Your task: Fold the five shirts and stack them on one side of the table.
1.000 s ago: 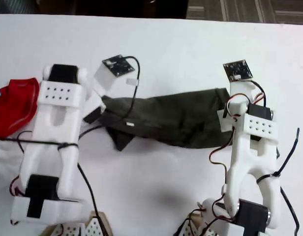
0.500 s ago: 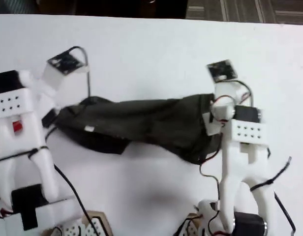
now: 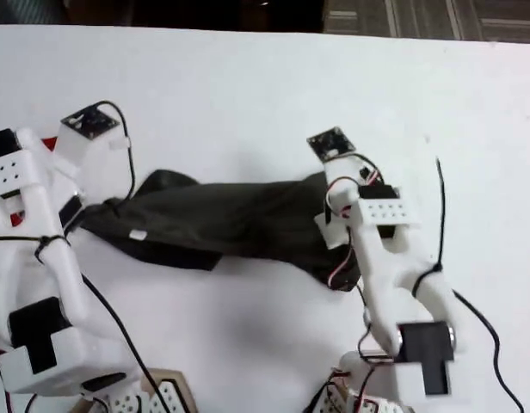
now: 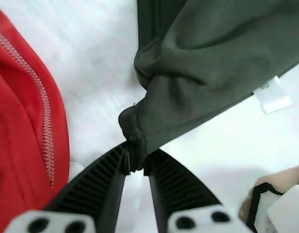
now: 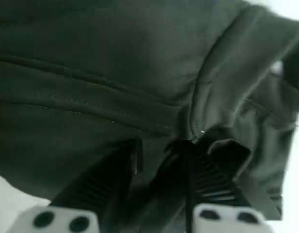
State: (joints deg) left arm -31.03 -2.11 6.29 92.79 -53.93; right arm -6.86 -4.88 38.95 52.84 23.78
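Note:
A dark green shirt (image 3: 235, 224) lies stretched across the middle of the white table (image 3: 248, 95), folded into a long band. My left gripper (image 4: 136, 162) is shut on the shirt's left corner (image 4: 135, 131), close to a red shirt (image 4: 23, 116). My right gripper (image 5: 161, 155) is open over the dark green shirt (image 5: 115, 63) at its right end, where the cloth bunches around the fingers. From above, the left arm (image 3: 41, 249) stands at the shirt's left end and the right arm (image 3: 381, 249) at its right end. A white label (image 3: 138, 234) shows on the shirt.
A sliver of the red shirt (image 3: 48, 143) peeks out behind the left arm at the table's left side. Cables (image 3: 119, 318) trail from both arms over the near table. The far half of the table is bare white.
Both arms have swung left, dragging the dark green shirt with them across the table. The left arm now covers most of the red shirt. Only the left gripper is shut on the cloth.

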